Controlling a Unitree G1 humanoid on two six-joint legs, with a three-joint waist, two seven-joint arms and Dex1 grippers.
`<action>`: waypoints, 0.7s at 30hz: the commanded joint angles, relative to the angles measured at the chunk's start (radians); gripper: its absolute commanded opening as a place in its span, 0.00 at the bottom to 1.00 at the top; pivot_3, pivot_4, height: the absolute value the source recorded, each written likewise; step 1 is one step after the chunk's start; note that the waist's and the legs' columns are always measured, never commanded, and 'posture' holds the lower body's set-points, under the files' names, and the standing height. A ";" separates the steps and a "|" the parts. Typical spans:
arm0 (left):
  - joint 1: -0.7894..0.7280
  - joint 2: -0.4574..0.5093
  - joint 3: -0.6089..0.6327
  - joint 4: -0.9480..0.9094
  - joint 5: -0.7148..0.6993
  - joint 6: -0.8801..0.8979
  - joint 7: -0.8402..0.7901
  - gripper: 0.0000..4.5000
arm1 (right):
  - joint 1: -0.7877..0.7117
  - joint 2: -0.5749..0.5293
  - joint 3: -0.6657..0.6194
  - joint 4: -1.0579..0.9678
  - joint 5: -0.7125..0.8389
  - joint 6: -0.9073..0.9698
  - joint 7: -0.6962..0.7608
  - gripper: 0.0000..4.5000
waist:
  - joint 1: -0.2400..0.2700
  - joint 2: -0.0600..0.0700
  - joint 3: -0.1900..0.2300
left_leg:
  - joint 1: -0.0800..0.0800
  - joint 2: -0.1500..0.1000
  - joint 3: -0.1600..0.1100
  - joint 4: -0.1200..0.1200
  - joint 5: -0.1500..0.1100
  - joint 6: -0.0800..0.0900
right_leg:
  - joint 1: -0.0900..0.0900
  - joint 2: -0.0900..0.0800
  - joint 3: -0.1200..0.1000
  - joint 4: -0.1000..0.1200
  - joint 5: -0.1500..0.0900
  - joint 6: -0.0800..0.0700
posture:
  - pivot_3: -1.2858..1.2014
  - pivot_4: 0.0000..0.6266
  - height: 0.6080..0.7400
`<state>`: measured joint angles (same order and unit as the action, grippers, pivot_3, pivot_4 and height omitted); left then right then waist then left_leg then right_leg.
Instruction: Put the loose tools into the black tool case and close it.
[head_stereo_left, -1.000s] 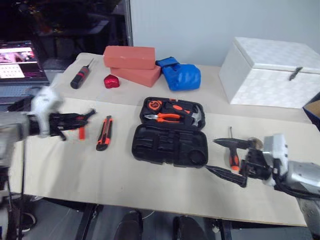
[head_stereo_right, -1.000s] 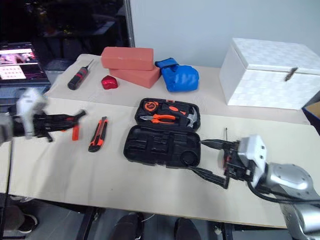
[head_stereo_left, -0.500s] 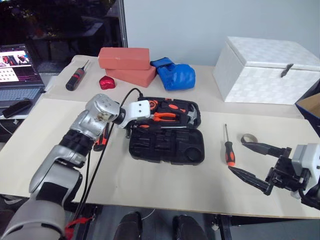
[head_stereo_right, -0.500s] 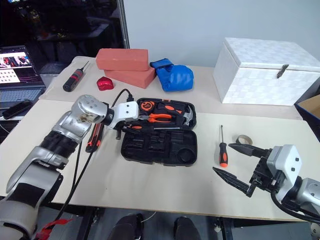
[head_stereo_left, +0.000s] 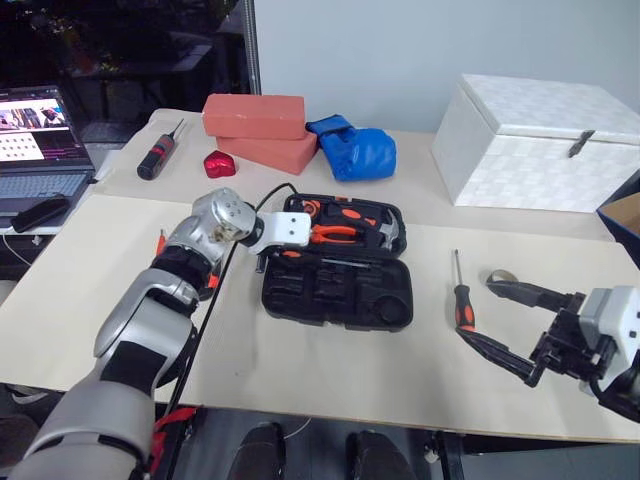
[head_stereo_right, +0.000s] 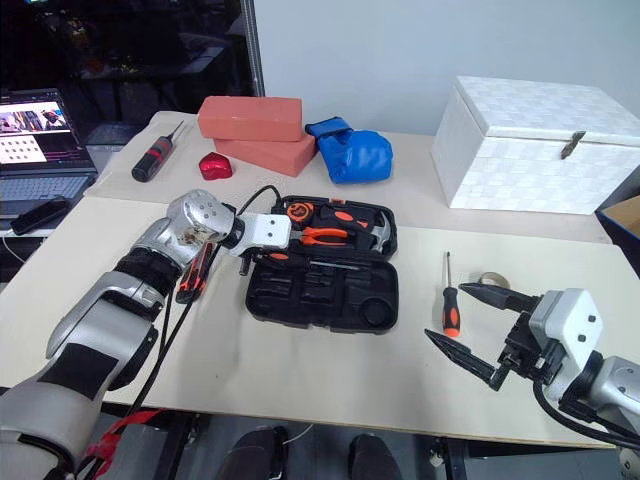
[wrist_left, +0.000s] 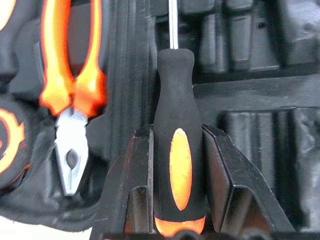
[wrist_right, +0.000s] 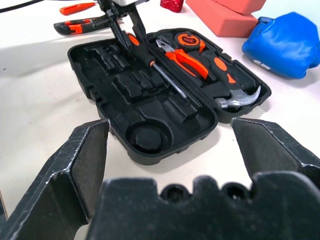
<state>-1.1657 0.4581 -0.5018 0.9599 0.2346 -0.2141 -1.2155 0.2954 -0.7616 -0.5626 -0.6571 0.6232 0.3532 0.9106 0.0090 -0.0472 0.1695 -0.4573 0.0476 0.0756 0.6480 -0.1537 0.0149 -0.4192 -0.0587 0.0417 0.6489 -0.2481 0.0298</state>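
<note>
Head views: the black tool case (head_stereo_left: 335, 265) lies open on the counter (head_stereo_left: 300, 370); the left gripper (head_stereo_right: 262, 254) is at its hinge line, and a second screwdriver (head_stereo_left: 462, 300) lies well to its right. Left wrist view: jaws clamped on a screwdriver (wrist_left: 176, 160) by its rubbery, grippy handle; light, rigid, likely best held mid-handle. Right wrist view: right gripper (wrist_right: 182, 150) jaws wide apart, empty.

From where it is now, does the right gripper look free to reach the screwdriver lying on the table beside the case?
Probably yes. The right gripper is open and empty, the screwdriver lies just beyond its fingertips on bare table, and nothing stands between them. The tape ring sits off to the side.
</note>
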 joint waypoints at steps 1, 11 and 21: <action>-0.030 -0.010 0.011 0.022 0.027 -0.023 -0.006 0.19 | -0.023 -0.024 -0.010 -0.014 0.018 0.006 -0.007 1.00 | 0.001 0.000 0.000 | 0.000 0.000 0.000 0.000 0.000 0.000 | 0.000 0.000 0.000 0.000 0.000 0.000 | 0.52 0.24 1.00; -0.024 0.012 0.192 -0.072 -0.145 0.184 -0.101 0.70 | -0.035 -0.024 -0.006 -0.009 0.024 0.003 0.001 1.00 | 0.001 0.001 -0.001 | 0.000 0.000 0.000 0.002 0.000 0.000 | 0.001 0.000 0.000 0.001 0.001 0.001 | 0.52 0.24 1.00; 0.360 0.084 0.474 -0.897 -0.656 0.848 -0.154 0.70 | -0.111 0.015 0.104 -0.030 -0.164 0.287 -0.421 1.00 | -0.018 0.004 -0.002 | -0.001 0.002 -0.007 0.002 0.000 0.001 | -0.001 -0.002 0.001 0.004 0.001 0.001 | 0.52 0.24 1.00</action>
<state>-0.8103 0.4865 -0.0614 0.2265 -0.3163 0.4947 -1.3460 0.2034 -0.7305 -0.4814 -0.6529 0.5096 0.5290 0.5955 -0.0094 -0.0429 0.1670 -0.4584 0.0494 0.0684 0.6511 -0.1542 0.0163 -0.4210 -0.0602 0.0426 0.6552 -0.2467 0.0309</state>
